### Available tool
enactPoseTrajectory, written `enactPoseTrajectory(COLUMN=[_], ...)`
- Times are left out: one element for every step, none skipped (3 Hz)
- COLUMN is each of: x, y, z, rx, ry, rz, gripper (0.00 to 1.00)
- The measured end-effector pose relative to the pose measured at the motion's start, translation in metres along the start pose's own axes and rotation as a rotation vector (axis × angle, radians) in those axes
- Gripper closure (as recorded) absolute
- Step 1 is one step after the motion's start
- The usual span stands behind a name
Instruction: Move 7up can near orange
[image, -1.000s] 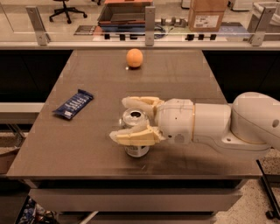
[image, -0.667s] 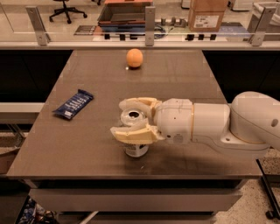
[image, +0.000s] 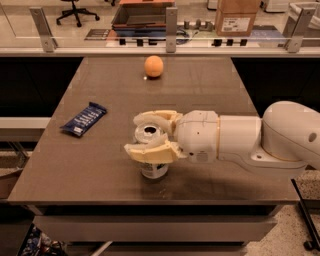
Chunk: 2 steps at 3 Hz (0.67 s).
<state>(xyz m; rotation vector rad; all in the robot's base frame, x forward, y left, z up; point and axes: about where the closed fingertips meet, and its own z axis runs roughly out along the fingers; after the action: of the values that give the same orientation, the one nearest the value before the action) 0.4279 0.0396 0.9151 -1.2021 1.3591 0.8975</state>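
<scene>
Claw (image: 132, 135): we are finding it low over the near half of the table (image: 210, 80), reaching in from the right on a thick white arm (image: 240, 137). Its two fingers are sitting one on each side of the can (image: 153, 171), narrowed to the can's width, and we are reading that as a hold on it.

Can: standing upright near the front edge, its base seeming to be resting on the tabletop and its silver top showing between the fingers.

Orange (image: 154, 66): sitting alone at the far end of the table, well apart from the can.

Blue wrapper (image: 84, 119): lying flat to the left, away from the straight path to the fruit.

Risks we are noting:
- The grip is sitting high on the can, so a light can may be tipping or slipping if dragged rather than lifted.
- The orange is round and free to roll, so a can or finger arriving too close could be nudging it away or off the far edge.
- Letting go while the can is tilting could be toppling it.
</scene>
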Motion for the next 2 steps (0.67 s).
enactPoseTrajectory(x=[-0.011, -0.031], y=[-0.02, -0.049], z=[-0.008, -0.026], rx=[0.017, 0.078], ry=[-0.008, -0.019], rz=[0.005, 0.026], gripper=[1.0, 1.0])
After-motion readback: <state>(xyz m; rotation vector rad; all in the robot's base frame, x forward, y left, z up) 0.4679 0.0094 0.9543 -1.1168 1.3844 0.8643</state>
